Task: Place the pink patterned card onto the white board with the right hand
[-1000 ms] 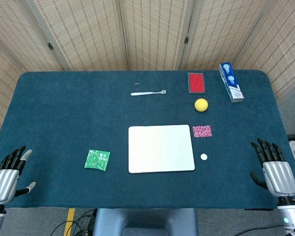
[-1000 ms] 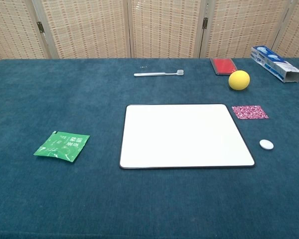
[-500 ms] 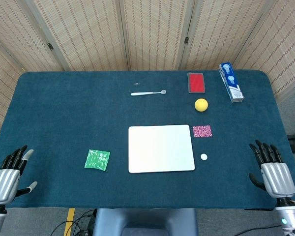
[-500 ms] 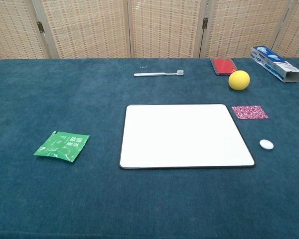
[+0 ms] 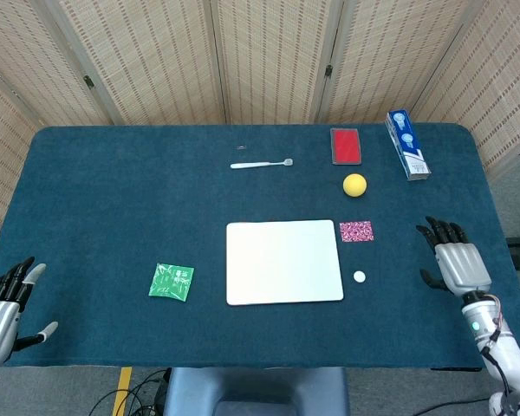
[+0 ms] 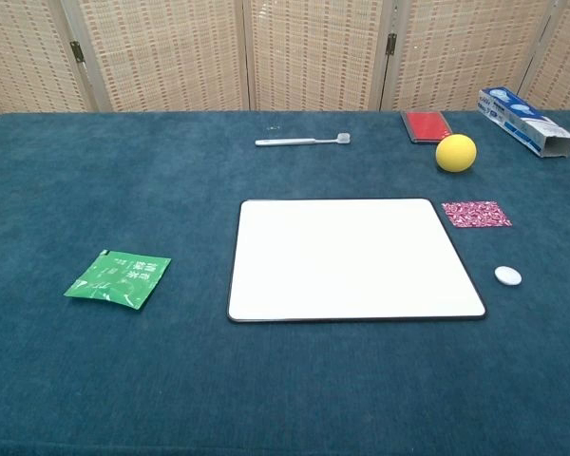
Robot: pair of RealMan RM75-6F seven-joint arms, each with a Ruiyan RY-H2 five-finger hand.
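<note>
Both my views are bright and evenly lit from overhead, so I see only faint, soft shadows, such as the small one under the yellow ball (image 6: 456, 152), and no hard glare, though the white board (image 6: 354, 258) reads almost blown out against the dark worktop (image 6: 171, 190). Focus is sharp across both feeds with no motion blur. In my head view the worktop edges bow slightly near the frame corners.
</note>
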